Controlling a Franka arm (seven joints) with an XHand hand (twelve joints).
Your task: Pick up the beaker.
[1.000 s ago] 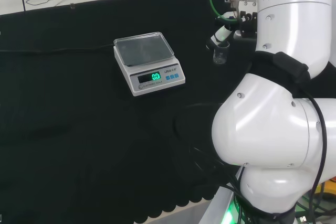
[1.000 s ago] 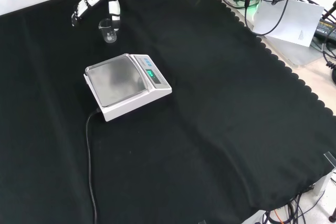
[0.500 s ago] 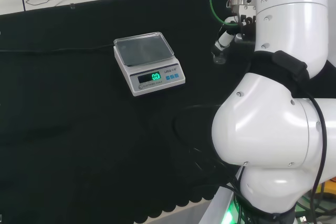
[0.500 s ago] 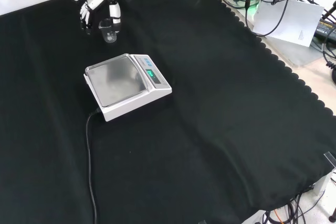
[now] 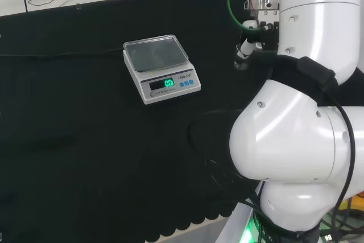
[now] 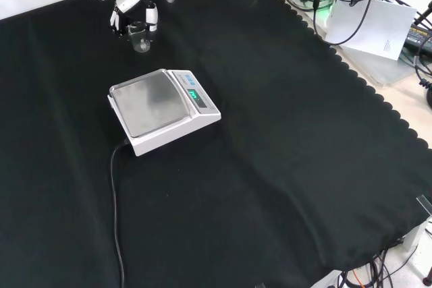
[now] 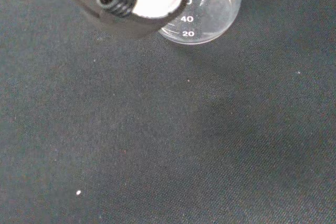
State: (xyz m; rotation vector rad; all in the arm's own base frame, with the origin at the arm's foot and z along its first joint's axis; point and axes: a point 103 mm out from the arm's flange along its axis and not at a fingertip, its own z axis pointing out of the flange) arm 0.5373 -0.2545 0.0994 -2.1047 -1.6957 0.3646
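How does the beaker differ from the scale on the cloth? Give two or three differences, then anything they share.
The beaker is clear glass, while the scale is opaque white with a grey metal pan. The beaker is small, upright and round; the scale is larger, low and boxy. The hand is close around the beaker, but the scale stands apart from it, with a cable running off. Both rest on the black cloth.

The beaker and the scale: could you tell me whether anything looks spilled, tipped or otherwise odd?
Nothing stands out. The beaker stands upright on the cloth with the hand around it, and the scale sits flat nearby.
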